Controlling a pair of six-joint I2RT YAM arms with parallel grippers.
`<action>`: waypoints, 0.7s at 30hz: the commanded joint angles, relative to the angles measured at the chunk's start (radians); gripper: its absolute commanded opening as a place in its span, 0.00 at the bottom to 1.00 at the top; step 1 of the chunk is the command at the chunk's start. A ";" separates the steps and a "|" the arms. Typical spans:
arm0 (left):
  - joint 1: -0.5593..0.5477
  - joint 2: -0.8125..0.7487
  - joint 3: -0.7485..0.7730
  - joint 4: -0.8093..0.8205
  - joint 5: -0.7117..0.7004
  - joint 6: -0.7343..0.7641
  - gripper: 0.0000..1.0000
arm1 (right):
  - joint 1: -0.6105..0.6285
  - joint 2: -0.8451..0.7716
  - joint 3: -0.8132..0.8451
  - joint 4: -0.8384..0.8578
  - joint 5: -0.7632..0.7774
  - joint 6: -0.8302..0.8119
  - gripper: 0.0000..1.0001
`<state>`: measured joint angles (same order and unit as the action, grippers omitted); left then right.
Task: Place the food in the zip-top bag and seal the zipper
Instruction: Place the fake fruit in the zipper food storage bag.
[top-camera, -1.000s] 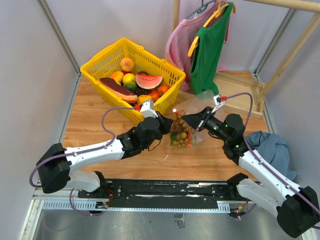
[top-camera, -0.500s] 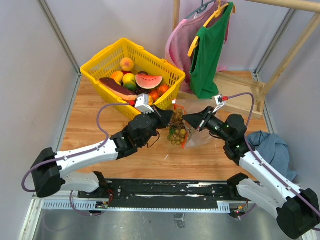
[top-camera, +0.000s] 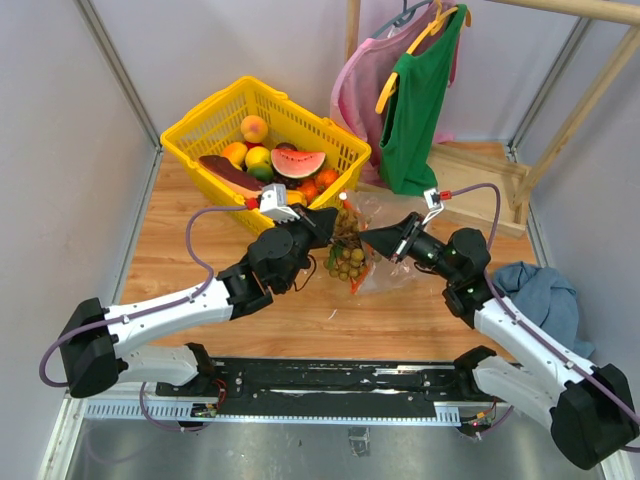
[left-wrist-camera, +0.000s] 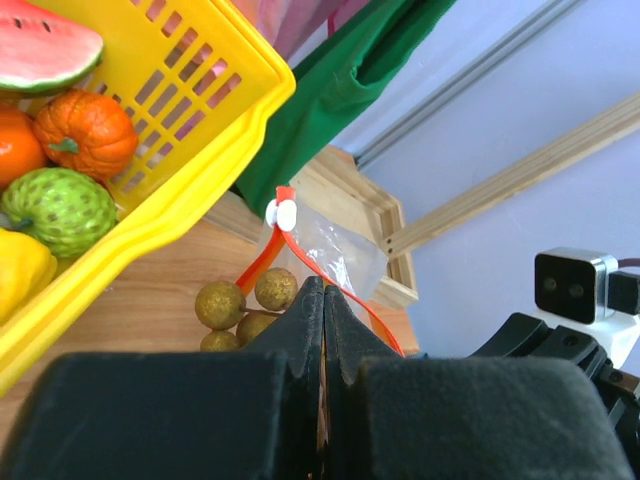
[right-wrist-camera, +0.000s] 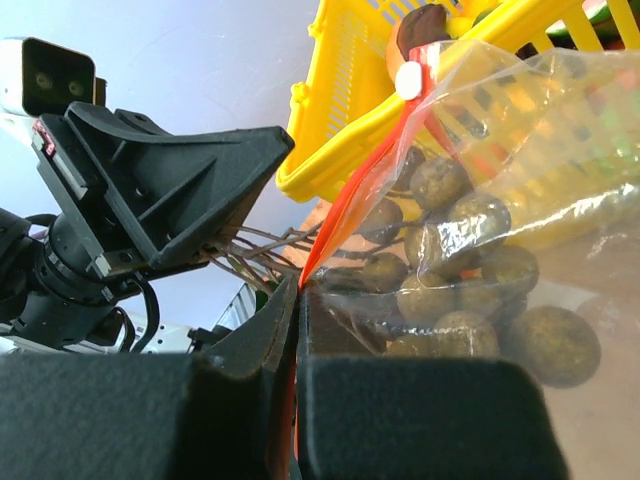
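The clear zip-top bag (top-camera: 388, 268) hangs between both grippers, just in front of the basket. The olive-brown grape bunch (top-camera: 346, 262) is at its mouth, mostly outside it, and also shows in the left wrist view (left-wrist-camera: 220, 304) and the right wrist view (right-wrist-camera: 480, 270). My left gripper (top-camera: 328, 222) is shut on the stems of the bunch. My right gripper (top-camera: 366, 238) is shut on the orange-red zipper strip (right-wrist-camera: 350, 205) at the bag's mouth. The white slider (left-wrist-camera: 284, 211) sits at the strip's far end, beyond both grippers. The grippers are close together.
The yellow mesh basket (top-camera: 200, 130) with toy fruit stands at the back left, right behind the bag. Green and pink clothes (top-camera: 415, 100) hang on a wooden rack at the back right. A blue cloth (top-camera: 540, 295) lies at the right.
The left gripper has moved up, carrying the grapes with it. The right gripper stays shut on the strip, the left on the stems.
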<state>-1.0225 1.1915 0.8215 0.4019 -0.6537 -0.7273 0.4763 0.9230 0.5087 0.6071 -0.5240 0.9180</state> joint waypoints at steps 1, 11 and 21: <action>0.001 -0.013 0.067 0.039 -0.104 0.040 0.00 | -0.016 0.010 -0.024 0.059 -0.037 0.008 0.00; 0.001 0.061 0.212 -0.171 -0.213 -0.072 0.00 | -0.014 0.085 -0.020 0.132 -0.094 0.029 0.01; -0.001 0.108 0.140 -0.083 -0.215 -0.105 0.00 | -0.014 0.135 0.001 0.229 -0.130 0.108 0.01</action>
<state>-1.0225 1.2900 0.9882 0.2321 -0.8204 -0.8051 0.4763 1.0462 0.5041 0.7334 -0.6094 0.9749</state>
